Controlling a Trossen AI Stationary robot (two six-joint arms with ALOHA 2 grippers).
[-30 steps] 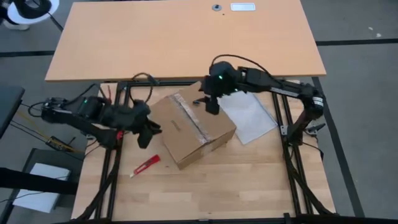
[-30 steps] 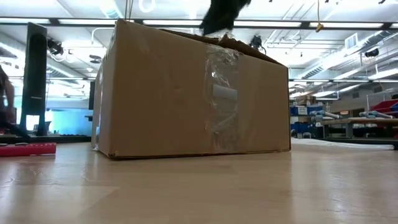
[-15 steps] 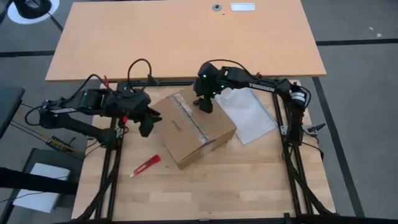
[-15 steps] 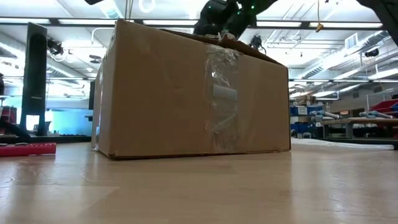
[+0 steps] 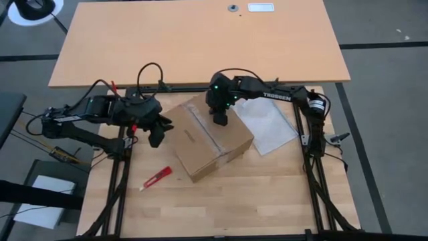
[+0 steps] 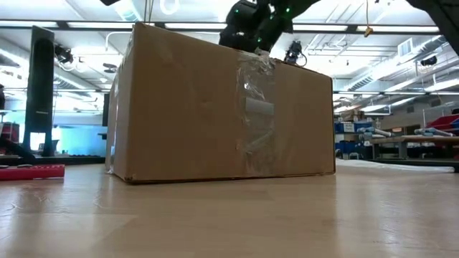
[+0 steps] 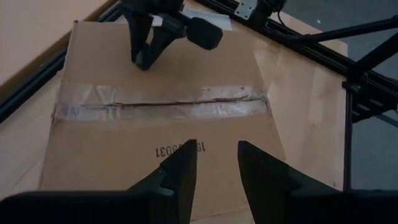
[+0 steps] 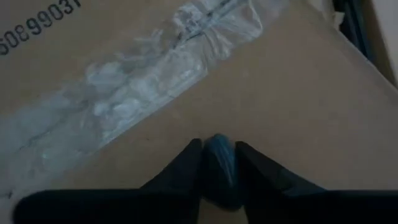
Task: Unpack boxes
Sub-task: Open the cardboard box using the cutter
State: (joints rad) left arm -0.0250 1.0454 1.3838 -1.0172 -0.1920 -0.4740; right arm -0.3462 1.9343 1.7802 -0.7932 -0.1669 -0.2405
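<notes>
Right pincer [image 5: 220, 120] on taped carton [image 5: 207, 137] (flaps closed), left pincer [image 5: 158, 138] beside

The box [image 5: 206, 139] fills the middle of the surface [image 5: 267, 194], whose near half lies open except for a red cutter [image 5: 156, 178].

A brown cardboard carton [image 5: 208, 137] sits turned at an angle near the middle of the light wooden worktop [image 5: 254, 201], a strip of clear tape running across its closed top. The right gripper [image 5: 219, 119] is down on the carton's top near its far corner, the right arm reaching in from the worktop's right edge. The left gripper [image 5: 157, 134] hangs just beside the carton's left side, its arm coming from the left edge. A clear plastic bag [image 5: 267, 124] lies flat by the carton's right side. A red utility knife [image 5: 156, 178] lies toward the worktop's near left corner.
</notes>
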